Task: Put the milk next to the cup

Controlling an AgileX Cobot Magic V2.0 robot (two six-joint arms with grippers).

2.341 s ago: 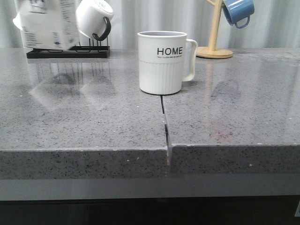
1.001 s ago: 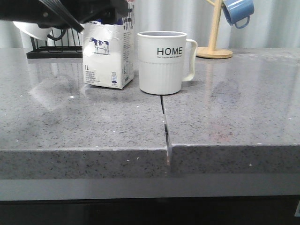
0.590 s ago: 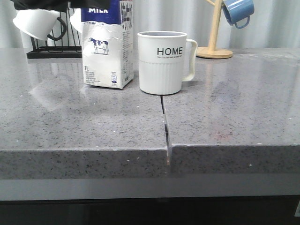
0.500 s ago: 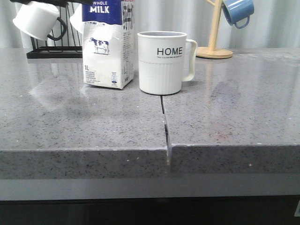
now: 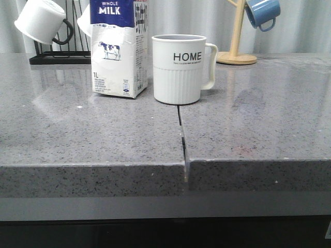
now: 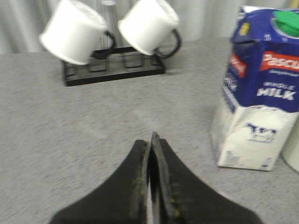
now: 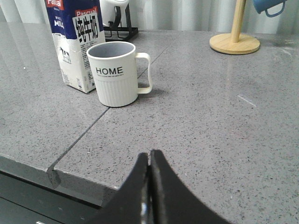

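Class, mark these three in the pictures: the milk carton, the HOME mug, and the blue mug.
milk carton (image 5: 118, 57), front view, on the cow picture.
HOME mug (image 5: 178, 77), front view, on its ribbed lower half.
blue mug (image 5: 262, 11), front view, on its side wall.

In the front view, the milk (image 5: 119, 49) ran off the top edge, its upper part cut away. At the upper right, the blue mug (image 5: 263, 12) and its wooden stand (image 5: 236, 36) were cropped too. The left wrist picture was blurred, and only a sliver of the cup (image 6: 293, 149) showed at its right edge.
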